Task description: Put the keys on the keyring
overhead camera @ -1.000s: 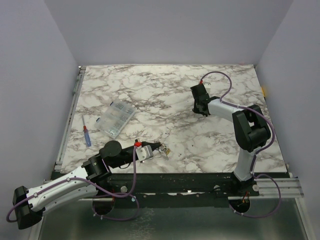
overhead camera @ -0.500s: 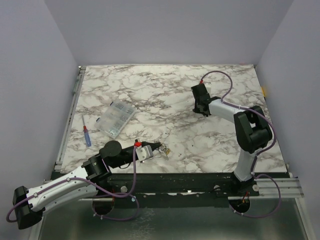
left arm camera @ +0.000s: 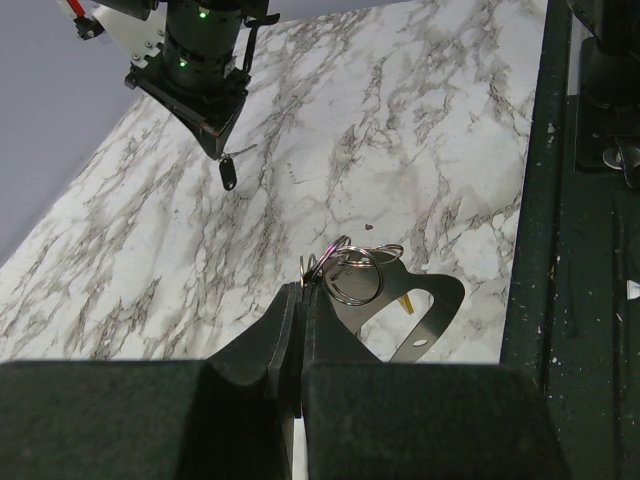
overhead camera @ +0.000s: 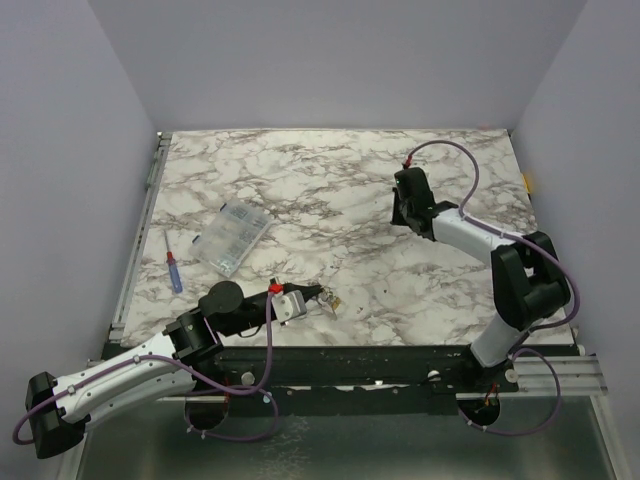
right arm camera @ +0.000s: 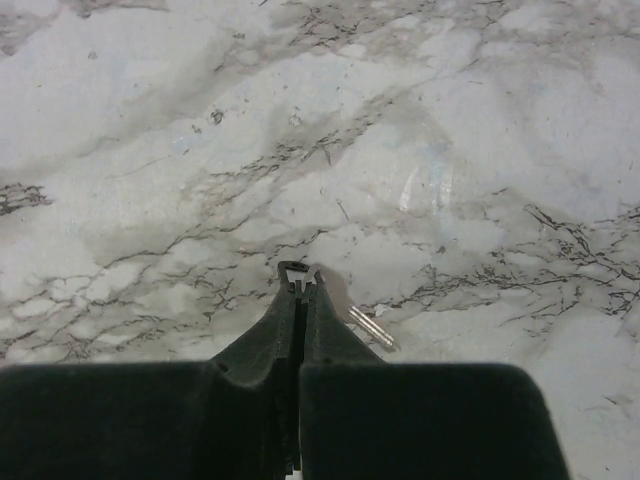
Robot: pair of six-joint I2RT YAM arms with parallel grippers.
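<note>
Left pincer (left arm camera: 303, 290) is pinched together on the keyring (left arm camera: 352, 272). Here it looks like a little bunch of thin overlapping metal loops sticking out past the fingertips, down by the near edge of the tabletop (overhead camera: 300, 180). A yellowish key (left arm camera: 403, 300) peeks through the cutout in a flat metal piece, right by the loops, but I can't tell if it's actually threaded on.

Right pincer (right arm camera: 299, 290) is over on the far right side, well apart from the left one. Its fingers are closed tight on a key that pokes out of the tips, low near the marble. The key's silvery blade shows just beside the tips.

On the left there's a clear compartment box (overhead camera: 232, 238) with a blue-handled screwdriver (overhead camera: 174, 270) near it, both lying flat.
</note>
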